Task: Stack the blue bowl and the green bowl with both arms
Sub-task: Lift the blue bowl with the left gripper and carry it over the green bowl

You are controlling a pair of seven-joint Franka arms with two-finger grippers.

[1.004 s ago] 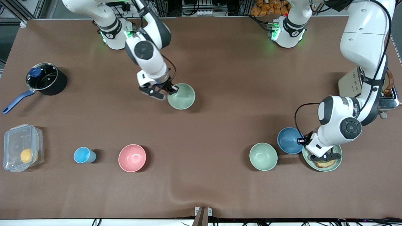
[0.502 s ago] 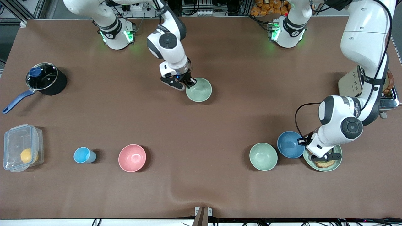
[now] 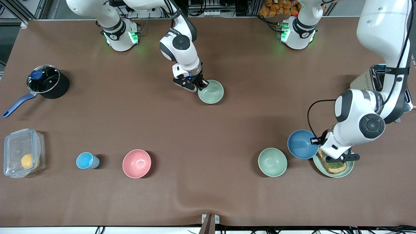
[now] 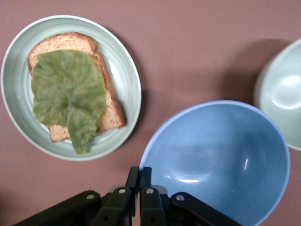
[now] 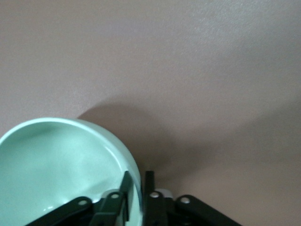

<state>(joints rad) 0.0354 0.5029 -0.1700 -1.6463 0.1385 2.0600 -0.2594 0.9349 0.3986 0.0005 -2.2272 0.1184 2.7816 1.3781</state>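
Left gripper point(image 3: 316, 142) is pinched tight on the rim of the blue bowl point(image 3: 303, 144), fingers point(image 4: 140, 190) almost together with only the bowl wall between them. The bowl hangs tilted in the air at the left arm's end of the counter point(image 3: 227, 130). In the front view it sits at roughly 10 o'clock from the plate point(image 3: 348, 169), overlapping that plate's rim, and at 2 o'clock from the nearer green bowl point(image 3: 272, 162). The plate carries a slice of toast point(image 4: 106, 101) topped with a lettuce leaf point(image 4: 68, 94).

Right gripper point(image 3: 202, 85) is opening to let go of the rim of a pale mint-green bowl point(image 3: 211, 92), fingers point(image 5: 124, 186) set close, one inside the wall and one outside. Whether that bowl touches the counter cannot be told; its shadow shows close under it in the right wrist view. It lies mid-counter, toward the robots' bases.

The green bowl stands upright on the counter, free of both grippers, just beside the blue bowl.

Toward the right arm's end:
- pink bowl point(image 3: 136, 163), upright
- light-blue cup point(image 3: 86, 160), at 9 o'clock from the pink bowl
- clear lidded box point(image 3: 22, 152) with a yellow fruit point(image 3: 27, 161) inside
- black lidded saucepan point(image 3: 47, 81) with blue handle

A toaster point(image 3: 377, 81) stands partly hidden by the left arm.
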